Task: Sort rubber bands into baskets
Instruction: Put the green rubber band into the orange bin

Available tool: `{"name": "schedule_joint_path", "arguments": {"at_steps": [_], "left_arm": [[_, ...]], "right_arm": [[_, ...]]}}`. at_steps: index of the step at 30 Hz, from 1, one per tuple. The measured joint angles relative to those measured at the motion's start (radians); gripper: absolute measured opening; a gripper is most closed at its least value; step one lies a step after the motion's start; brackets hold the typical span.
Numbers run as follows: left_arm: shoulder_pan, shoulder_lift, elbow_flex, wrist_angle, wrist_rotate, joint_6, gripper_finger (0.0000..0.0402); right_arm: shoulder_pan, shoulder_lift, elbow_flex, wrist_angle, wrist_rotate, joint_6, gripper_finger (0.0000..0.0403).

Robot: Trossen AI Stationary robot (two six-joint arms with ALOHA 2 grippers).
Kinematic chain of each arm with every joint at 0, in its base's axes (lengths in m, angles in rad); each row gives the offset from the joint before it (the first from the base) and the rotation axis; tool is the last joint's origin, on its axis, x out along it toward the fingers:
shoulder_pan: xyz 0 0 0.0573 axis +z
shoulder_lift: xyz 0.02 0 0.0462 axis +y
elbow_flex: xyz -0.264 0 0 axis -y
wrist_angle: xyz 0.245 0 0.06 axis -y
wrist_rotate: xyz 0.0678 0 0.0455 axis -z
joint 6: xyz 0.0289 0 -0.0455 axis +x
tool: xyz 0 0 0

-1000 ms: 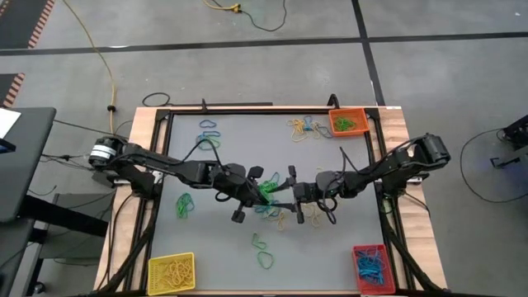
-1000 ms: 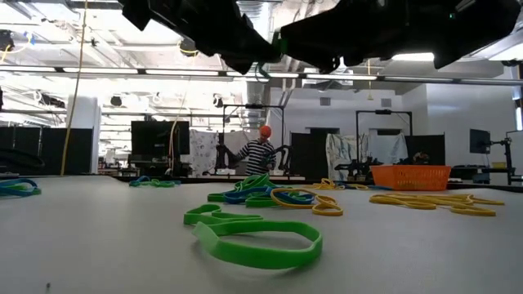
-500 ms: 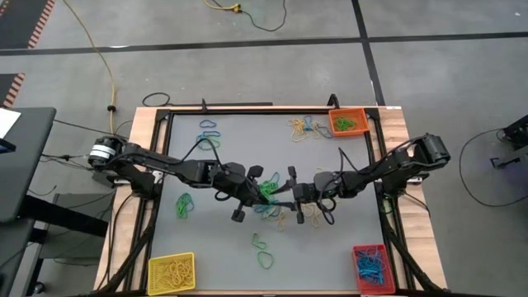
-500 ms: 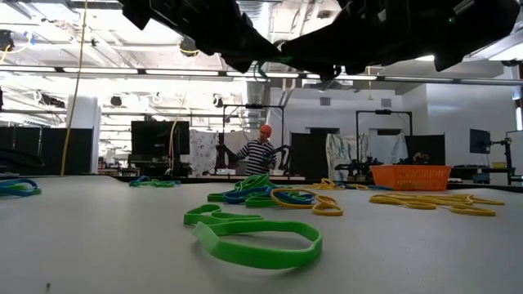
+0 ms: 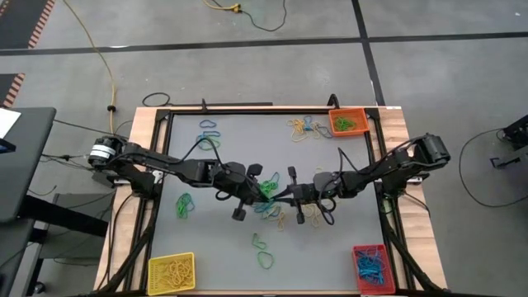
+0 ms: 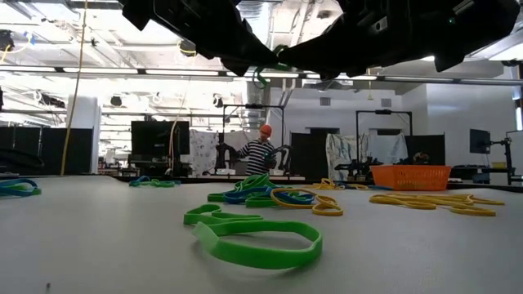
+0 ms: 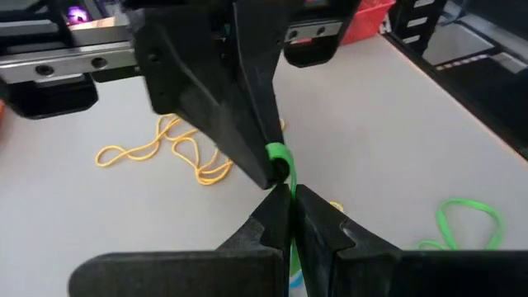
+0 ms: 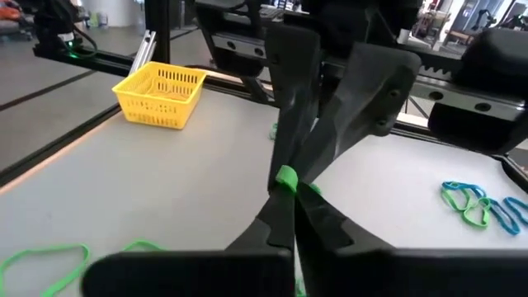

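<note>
Both my left pincer and right pincer pinch one thin, stretchy green rubber band above the smooth grey bench's middle.

Around my table the floor is grey concrete, crossed by dark lines, with a yellow cable trailing over it. A dark desk stands just beside the table. Looking level across the tabletop, I see a large hall with white walls, long ceiling lights and dark screens on stands. Far back, a person in a striped top and orange cap stands among black frames.
</note>
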Motion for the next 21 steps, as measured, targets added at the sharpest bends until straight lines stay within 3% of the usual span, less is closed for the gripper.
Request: {"name": "schedule_joint_path", "arguments": {"at_steps": [8, 14, 21], "left_arm": [[0.000, 0.000, 0.000, -0.009, -0.088, 0.014, 0.0012], [0.000, -0.001, 0.000, -0.025, -0.177, 0.033, 0.0089], [0.000, -0.001, 0.000, -0.068, -0.269, 0.045, 0.0172]], "right_arm": [[0.000, 0.000, 0.000, -0.029, 0.074, -0.006, 0.0017], [-0.022, -0.008, 0.000, -0.106, 0.220, 0.014, 0.0017], [-0.088, -0.083, 0.000, -0.290, 0.321, 0.080, 0.0017]]}}
